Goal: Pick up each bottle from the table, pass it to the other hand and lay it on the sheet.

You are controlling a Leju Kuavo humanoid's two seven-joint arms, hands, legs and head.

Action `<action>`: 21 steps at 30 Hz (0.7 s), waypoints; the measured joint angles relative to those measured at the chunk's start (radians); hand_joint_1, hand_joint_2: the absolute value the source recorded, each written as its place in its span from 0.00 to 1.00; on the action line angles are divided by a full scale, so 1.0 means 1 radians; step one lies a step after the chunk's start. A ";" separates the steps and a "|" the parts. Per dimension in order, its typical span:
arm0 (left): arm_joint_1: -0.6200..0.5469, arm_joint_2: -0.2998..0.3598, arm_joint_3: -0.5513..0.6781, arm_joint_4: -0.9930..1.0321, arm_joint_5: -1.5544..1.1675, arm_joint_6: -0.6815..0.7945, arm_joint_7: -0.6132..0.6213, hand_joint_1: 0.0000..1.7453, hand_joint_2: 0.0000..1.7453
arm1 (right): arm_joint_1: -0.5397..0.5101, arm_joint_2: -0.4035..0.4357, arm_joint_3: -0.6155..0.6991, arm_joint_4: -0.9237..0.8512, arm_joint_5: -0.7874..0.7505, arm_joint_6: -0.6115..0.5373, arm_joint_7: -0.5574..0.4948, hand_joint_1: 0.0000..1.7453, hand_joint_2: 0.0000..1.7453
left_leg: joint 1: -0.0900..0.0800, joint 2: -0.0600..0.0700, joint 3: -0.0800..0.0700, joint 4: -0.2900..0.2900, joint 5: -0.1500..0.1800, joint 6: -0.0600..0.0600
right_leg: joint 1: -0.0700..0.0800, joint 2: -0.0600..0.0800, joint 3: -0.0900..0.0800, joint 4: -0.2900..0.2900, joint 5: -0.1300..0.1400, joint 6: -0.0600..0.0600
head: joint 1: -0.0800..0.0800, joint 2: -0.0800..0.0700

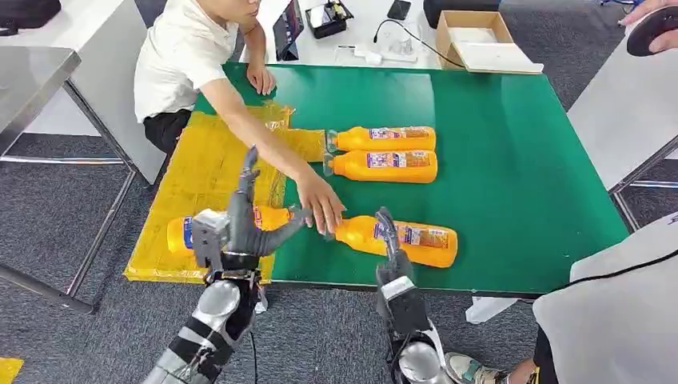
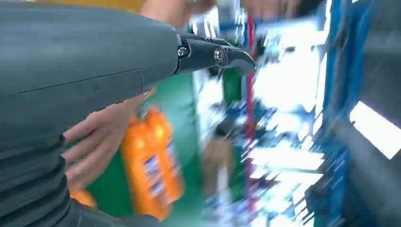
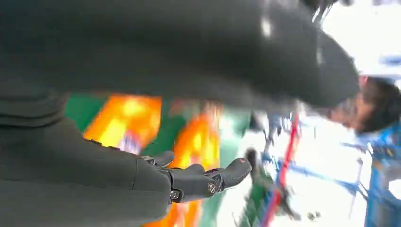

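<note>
Closest to you, your left hand (image 1: 240, 228) hangs over the near edge of the crinkly yellow plastic sheet (image 1: 200, 172), fingers spread, nothing in it. Right behind it 1 orange plastic bottle with a blue label (image 1: 180, 232) already lies on that sheet, so I'd call 1 done.

Your right hand (image 1: 389, 240) is raised by the near table edge with fingers fairly straight and empty, right in front of the next orange bottle (image 1: 400, 238) lying on the green tabletop (image 1: 520, 176). A person's hand (image 1: 320, 204) reaches in at that bottle's cap end, so mind that.

Further back, 2 more orange bottles (image 1: 384, 152) lie side by side on the green, caps near the sheet's edge. By my count, 3 left.
</note>
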 measured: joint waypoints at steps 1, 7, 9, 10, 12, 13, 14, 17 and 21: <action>0.031 0.003 0.000 -0.054 0.030 0.010 -0.005 0.00 1.00 | 0.005 -0.014 -0.002 -0.013 0.080 -0.060 0.025 0.00 1.00 | 0.000 0.000 0.000 0.000 0.000 0.000 | 0.000 0.000 0.000 0.000 0.000 0.000 | 0.000 0.000; 0.163 0.020 0.001 -0.274 0.148 0.020 -0.011 0.00 1.00 | 0.006 -0.114 -0.028 -0.018 0.361 -0.212 0.144 0.00 1.00 | -0.001 -0.001 0.000 0.000 0.000 0.000 | 0.000 0.000 0.000 -0.001 0.000 0.000 | 0.000 0.000; 0.185 0.022 0.007 -0.313 0.170 0.023 -0.016 0.00 1.00 | -0.006 -0.141 -0.033 -0.002 0.479 -0.222 0.222 0.00 1.00 | -0.001 0.000 0.000 0.000 0.000 0.000 | 0.000 0.000 0.000 -0.001 0.001 0.000 | 0.000 0.000; 0.198 0.022 0.014 -0.335 0.181 0.025 -0.019 0.00 1.00 | -0.023 -0.159 -0.037 0.022 0.530 -0.222 0.261 0.00 1.00 | -0.001 0.000 0.001 0.000 0.000 0.001 | 0.000 0.000 0.000 -0.001 0.001 0.000 | 0.000 0.000; 0.219 0.022 0.019 -0.373 0.204 0.019 -0.019 0.00 1.00 | -0.064 -0.187 -0.050 0.082 0.596 -0.226 0.298 0.00 1.00 | -0.001 0.000 0.001 0.000 0.002 0.002 | 0.000 0.000 0.001 -0.001 0.001 0.001 | 0.000 0.000; 0.227 0.023 0.019 -0.389 0.210 0.015 -0.018 0.00 1.00 | -0.087 -0.200 -0.057 0.118 0.620 -0.230 0.307 0.00 1.00 | -0.001 -0.001 0.000 0.000 0.002 0.003 | 0.000 -0.001 0.001 -0.001 0.001 0.001 | 0.000 0.000; 0.236 0.023 0.019 -0.404 0.217 0.009 -0.015 0.00 1.00 | -0.114 -0.213 -0.063 0.156 0.647 -0.232 0.321 0.00 1.00 | -0.001 -0.001 0.000 0.000 0.002 0.003 | 0.000 -0.001 0.001 -0.001 0.001 0.001 | 0.000 0.000; 0.250 0.023 0.019 -0.431 0.224 0.006 -0.008 0.00 1.00 | -0.174 -0.233 -0.072 0.250 0.718 -0.232 0.370 0.00 1.00 | -0.001 0.000 0.001 0.000 0.002 0.003 | 0.000 0.000 0.001 0.000 0.002 0.001 | 0.000 0.000; 0.260 0.023 0.019 -0.444 0.232 0.011 -0.005 0.00 1.00 | -0.228 -0.239 -0.071 0.340 0.748 -0.232 0.405 0.00 1.00 | -0.001 -0.001 0.000 0.000 0.002 0.003 | 0.000 -0.001 0.001 0.000 0.002 0.001 | 0.000 0.000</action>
